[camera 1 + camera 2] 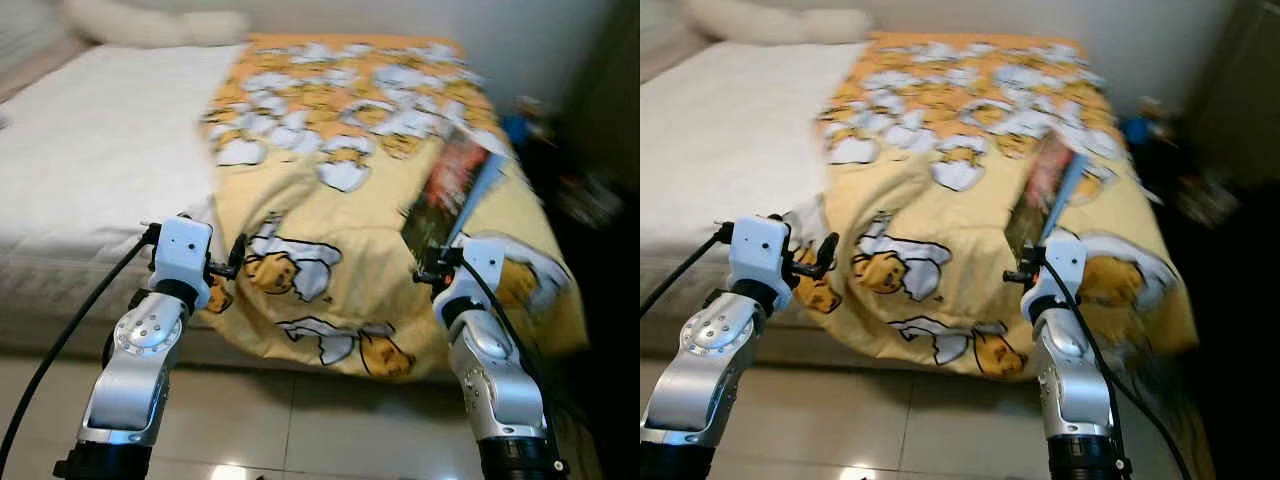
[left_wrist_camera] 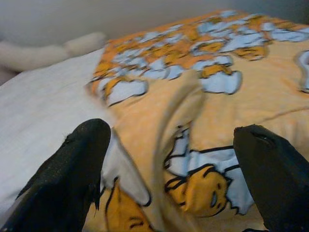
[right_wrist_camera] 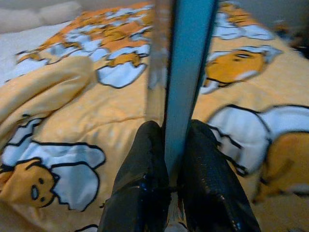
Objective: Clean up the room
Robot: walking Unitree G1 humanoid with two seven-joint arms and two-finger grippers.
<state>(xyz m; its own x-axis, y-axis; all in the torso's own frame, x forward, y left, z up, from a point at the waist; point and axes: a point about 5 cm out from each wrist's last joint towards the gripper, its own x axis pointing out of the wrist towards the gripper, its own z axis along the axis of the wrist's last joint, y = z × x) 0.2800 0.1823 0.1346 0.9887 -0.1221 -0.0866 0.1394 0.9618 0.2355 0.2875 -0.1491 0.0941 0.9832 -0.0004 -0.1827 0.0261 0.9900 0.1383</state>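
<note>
Two black fingers of the right gripper (image 3: 169, 179) are pressed onto the lower edge of a thin book (image 1: 450, 190), blue spine between the pads, so it stands tilted up off the yellow blanket (image 1: 330, 180) instead of lying flat. Judgement: light, semi-stiff, glossy cover, so it will likely flex and could pivot or slide in an edge pinch; gripping nearer the spine is the stiffer hold, and slow moves should stop it swinging. Left gripper (image 2: 174, 159) has its fingers spread wide, nothing between them, hovering over the near fold of the same blanket. Blanket looks soft and limp; it will drape, and needs a bunched fold or a corner to grab. It covers the right half of the bed (image 1: 90, 160), over white sheet, hanging over the foot toward the tiled floor (image 1: 300, 420).
</note>
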